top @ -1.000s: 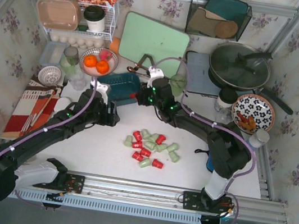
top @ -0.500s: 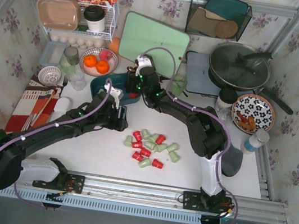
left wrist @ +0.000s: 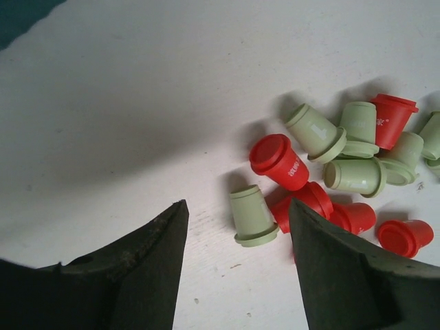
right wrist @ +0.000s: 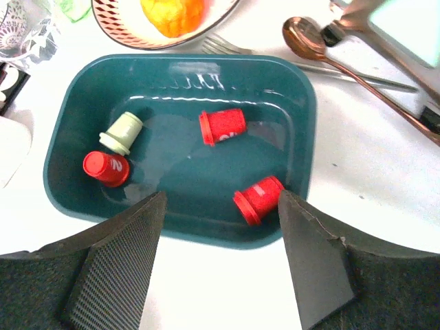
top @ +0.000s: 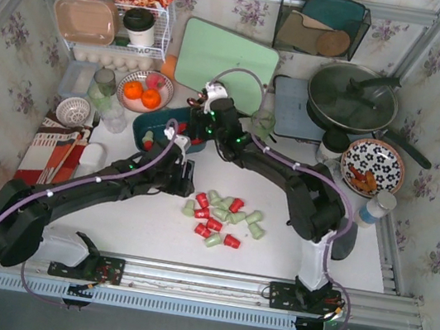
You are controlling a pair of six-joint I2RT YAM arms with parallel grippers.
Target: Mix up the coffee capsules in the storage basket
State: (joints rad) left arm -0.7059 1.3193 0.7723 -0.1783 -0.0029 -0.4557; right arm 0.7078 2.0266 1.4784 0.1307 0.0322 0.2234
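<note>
The teal storage basket (right wrist: 289, 117) lies under my right gripper (right wrist: 221, 196), which is open and empty. Three red coffee capsules (right wrist: 223, 126) and one mint green capsule (right wrist: 122, 133) lie in it; one red capsule (right wrist: 258, 199) rests against the basket's wall by my right finger. From above, the right gripper (top: 198, 128) hangs over the basket (top: 144, 124). The other capsules (top: 223, 216) lie in a loose pile on the white table. My left gripper (left wrist: 237, 204) is open just left of that pile, a green capsule (left wrist: 251, 217) lying on the table just beyond its tips.
A bowl of oranges (top: 143, 91) and a glass (top: 104, 84) stand behind the basket. A spoon (right wrist: 309, 34) and a fork lie beside it. A green cutting board (top: 224, 61), a lidded pan (top: 352, 98) and a flowered plate (top: 372, 166) fill the back and right.
My right gripper swung left over the basket and opened; a red capsule now lies in the basket below it. My left gripper moved right to the edge of the pile.
</note>
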